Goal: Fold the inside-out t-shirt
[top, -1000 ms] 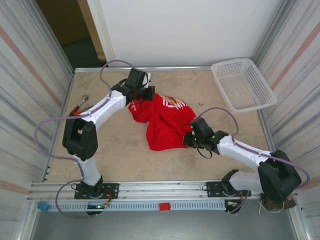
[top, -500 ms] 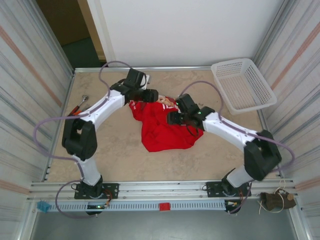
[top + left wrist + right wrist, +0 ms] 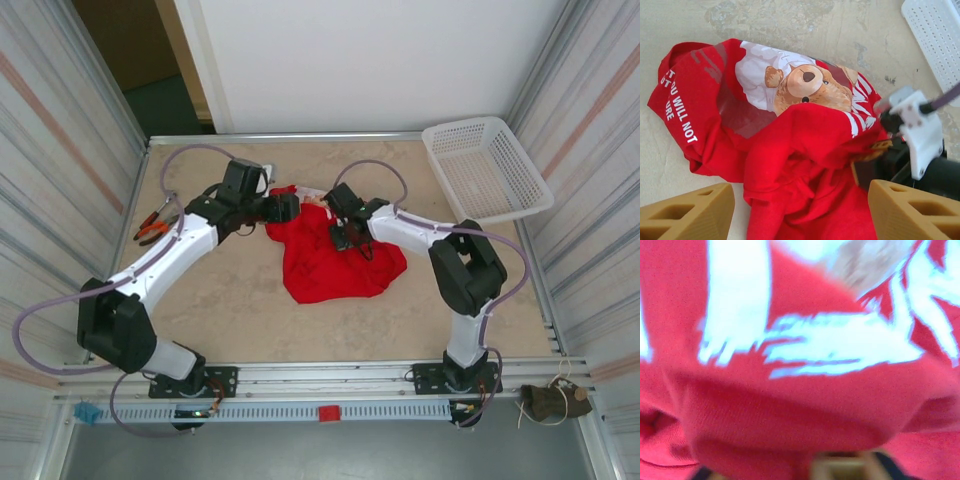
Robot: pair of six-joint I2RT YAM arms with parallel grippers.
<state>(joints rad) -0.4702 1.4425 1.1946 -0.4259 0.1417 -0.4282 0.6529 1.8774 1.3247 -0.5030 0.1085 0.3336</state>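
Top external view: one shirt [image 3: 340, 265], soft red cloth crumpled into a rounded heap, lies mid-worktop [image 3: 230, 300] on a pale, mottled, stone-look surface. Two arms reach it. The left claw [image 3: 288, 208] sits at its far left edge, and the right claw [image 3: 340, 236] presses into its top. One white plastic mesh basket [image 3: 440, 132], rectangular with flared walls, stands at the far right corner, well apart from the shirt. Two orange-handled tools lie by the left wall. Left wrist view: the shirt [image 3: 790, 155] shows deep folds and a smooth printed panel, one brown bear [image 3: 802, 82] in white clothing, with white lettering [image 3: 677, 107] along the left fold. The left claw [image 3: 800, 215] is spread wide, its two tan, ribbed, blocky fingers [image 3: 687, 212] standing well apart at either side of the cloth and gripping nothing. The right claw [image 3: 880, 152] is dark with a white bracket and is buried in the shirt's right edge; whether it pinches cloth I cannot tell. A basket [image 3: 935, 35] corner and bare worktop [image 3: 790, 20] lie beyond. Right wrist view: the shirt [image 3: 790, 415] hangs blurred right against the lens, fine red knit with broad white print strokes and one thick rolled fold across the lower half.
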